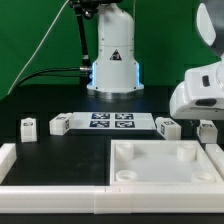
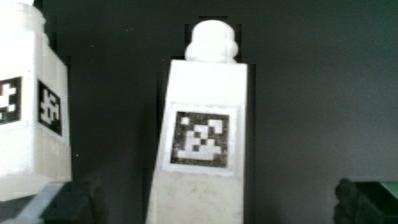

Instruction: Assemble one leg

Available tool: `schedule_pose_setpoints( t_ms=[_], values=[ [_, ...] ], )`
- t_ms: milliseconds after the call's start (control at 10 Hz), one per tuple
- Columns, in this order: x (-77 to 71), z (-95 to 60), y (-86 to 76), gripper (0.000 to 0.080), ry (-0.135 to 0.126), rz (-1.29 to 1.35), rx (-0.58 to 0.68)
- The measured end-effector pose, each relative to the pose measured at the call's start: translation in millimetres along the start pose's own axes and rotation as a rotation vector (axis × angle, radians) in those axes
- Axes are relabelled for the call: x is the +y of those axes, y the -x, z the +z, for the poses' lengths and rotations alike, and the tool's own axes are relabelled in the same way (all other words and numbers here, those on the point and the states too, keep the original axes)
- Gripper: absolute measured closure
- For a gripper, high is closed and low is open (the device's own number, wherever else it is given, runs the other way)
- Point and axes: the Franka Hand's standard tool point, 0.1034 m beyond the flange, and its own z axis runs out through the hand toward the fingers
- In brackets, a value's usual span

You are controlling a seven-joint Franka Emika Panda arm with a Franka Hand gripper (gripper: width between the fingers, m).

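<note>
In the wrist view a white leg (image 2: 205, 140) with a black-and-white tag and a rounded peg tip lies on the black table between my dark fingertips (image 2: 370, 200). The gripper (image 2: 210, 205) is open, its jaws apart on either side of the leg and not touching it. A second leg (image 2: 25, 110) lies beside it. In the exterior view the gripper (image 1: 205, 118) hangs low over the leg at the exterior view's right (image 1: 207, 131), next to another leg (image 1: 167, 127). Two more legs (image 1: 28, 126) (image 1: 60, 124) lie at the exterior view's left.
The large white square tabletop (image 1: 165, 178) with corner holes lies at the front. The marker board (image 1: 110, 122) lies in front of the robot base (image 1: 112, 70). A white rail (image 1: 50, 175) runs along the table's front left.
</note>
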Motion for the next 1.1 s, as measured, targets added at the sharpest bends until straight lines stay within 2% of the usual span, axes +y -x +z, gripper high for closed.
schedule_pose_setpoints(
  t_ms=[100,300,600,800,900,1000,1100],
  values=[
    [0.1,0.5,-0.1,0.015,0.0,0.0,0.0],
    [3.6,16.7,0.0,0.015,-0.014,-0.03,0.04],
    [3.4,23.8,2.3,0.015,-0.009,-0.043,0.043],
    [7.7,32.0,10.8,0.015,0.009,-0.039,-0.093],
    [9.1,33.8,8.1,0.015,0.014,-0.037,-0.166],
    [8.1,34.9,0.4,0.015,0.008,-0.036,-0.145],
    [9.0,36.3,2.0,0.015,0.009,-0.035,-0.146]
  ],
)
